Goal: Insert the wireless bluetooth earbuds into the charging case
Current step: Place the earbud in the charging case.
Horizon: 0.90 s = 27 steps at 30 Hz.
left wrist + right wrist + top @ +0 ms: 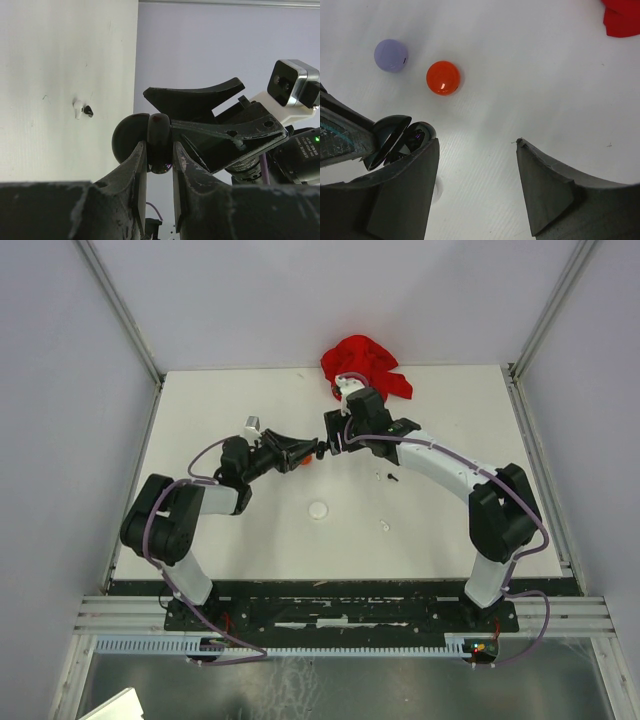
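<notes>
My left gripper (160, 150) is shut on an open black round charging case (159, 142), held above the table at mid-height; its lid (127, 137) swings out to the left. In the right wrist view the case (400, 137) sits just beside my right gripper's left finger (415, 180). The right gripper (476, 142) is open, with only bare table between its fingers. A white earbud (78, 108) and a black earbud (88, 111) lie together on the table. From above, these earbuds (390, 478) lie under the right arm, and another white one (384, 527) lies nearer the front.
A lilac round object and an orange-red round object lie on the table below the grippers. A white disc (318, 509) sits mid-table. A crumpled red cloth (362, 365) lies at the back edge. Walls enclose the table on three sides.
</notes>
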{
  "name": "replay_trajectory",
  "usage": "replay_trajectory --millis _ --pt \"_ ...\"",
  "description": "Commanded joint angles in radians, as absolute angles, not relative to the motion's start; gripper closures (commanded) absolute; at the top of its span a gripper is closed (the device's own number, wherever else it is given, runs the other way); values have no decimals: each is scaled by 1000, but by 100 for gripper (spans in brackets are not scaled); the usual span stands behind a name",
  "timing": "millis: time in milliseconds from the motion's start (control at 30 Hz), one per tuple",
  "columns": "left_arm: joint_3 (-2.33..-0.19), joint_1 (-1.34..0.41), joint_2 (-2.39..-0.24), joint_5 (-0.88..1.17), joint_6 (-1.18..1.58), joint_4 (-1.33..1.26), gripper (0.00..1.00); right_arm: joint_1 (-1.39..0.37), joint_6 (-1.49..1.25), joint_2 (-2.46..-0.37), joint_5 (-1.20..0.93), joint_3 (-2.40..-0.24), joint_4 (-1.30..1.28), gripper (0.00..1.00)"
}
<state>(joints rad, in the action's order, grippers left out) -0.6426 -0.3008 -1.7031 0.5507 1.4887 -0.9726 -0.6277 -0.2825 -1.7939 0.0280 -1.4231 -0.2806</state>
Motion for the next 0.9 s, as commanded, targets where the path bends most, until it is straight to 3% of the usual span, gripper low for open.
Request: replay_trajectory --millis 0,867 --pt "-680 -308 -1720 549 1421 -993 97 -646 -271 -1795 48 -1477 -285 29" --pt "-706 -309 -1735 537 1425 -990 97 -664 -253 -1784 65 -1471 -337 29"
